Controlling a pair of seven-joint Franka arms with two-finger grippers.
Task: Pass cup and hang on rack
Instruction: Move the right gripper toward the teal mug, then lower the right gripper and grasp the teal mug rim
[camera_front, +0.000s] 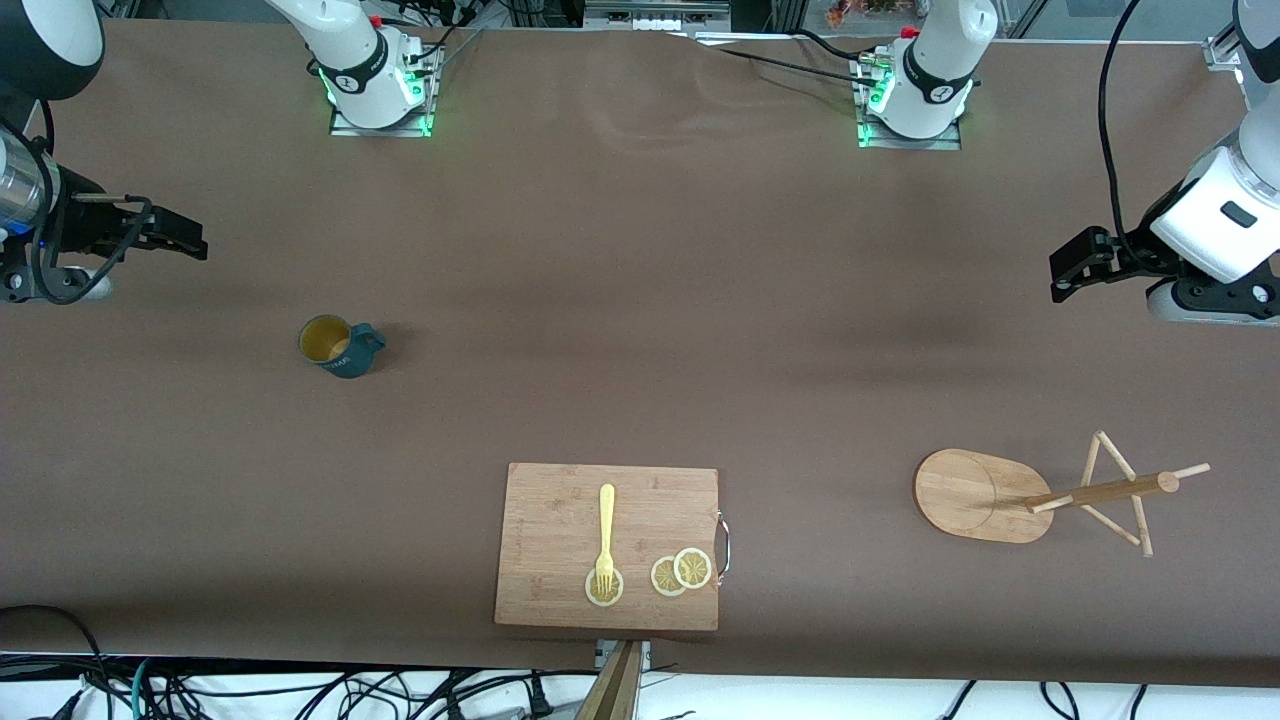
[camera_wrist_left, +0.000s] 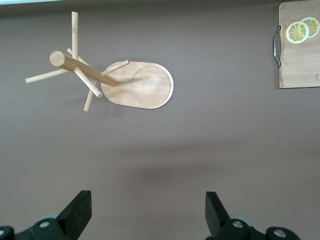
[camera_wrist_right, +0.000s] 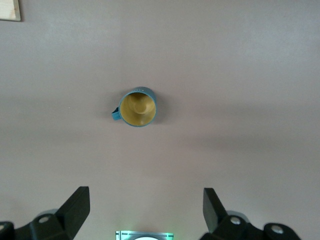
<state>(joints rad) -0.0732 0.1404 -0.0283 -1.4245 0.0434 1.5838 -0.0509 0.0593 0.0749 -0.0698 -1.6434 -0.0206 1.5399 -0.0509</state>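
Below the right claw (camera_front: 190, 243), which hung spread and empty, the cup (camera_front: 340, 347) stood upright on the tabletop (camera_front: 620, 300), its white lettering unreadable. Between both claws lay a cutting board (camera_front: 560, 530) with fork (camera_front: 605, 535) and lemon slices (camera_front: 681, 571). Under the spread, empty left claw (camera_front: 1068, 270) stood the rack (camera_front: 1040, 495).

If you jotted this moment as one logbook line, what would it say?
cup: upright, untouched | rack: empty | right gripper: open, moving | left gripper: open, waiting
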